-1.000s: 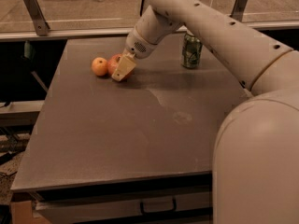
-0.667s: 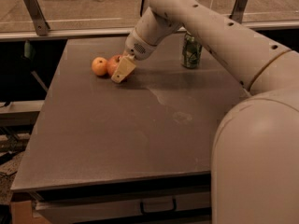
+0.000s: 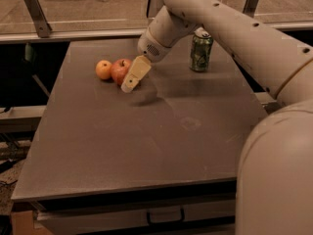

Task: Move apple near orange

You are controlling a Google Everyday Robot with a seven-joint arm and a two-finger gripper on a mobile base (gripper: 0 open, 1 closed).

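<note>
The red apple (image 3: 119, 70) rests on the dark table (image 3: 146, 141) at the back left. The smaller orange (image 3: 103, 69) sits right beside it on its left, touching or nearly touching. My gripper (image 3: 132, 80) hangs at the apple's right side, its tan tip overlapping the apple's right edge in this view. I cannot see whether it touches the apple. The white arm reaches in from the upper right.
A green drink can (image 3: 201, 51) stands upright at the back right of the table. A railing with metal posts (image 3: 35, 13) runs behind the table's far edge. A drawer handle (image 3: 165, 215) shows below the front edge.
My gripper has shifted slightly right and toward the front, uncovering more of the apple. The apple and orange have stayed in place.
</note>
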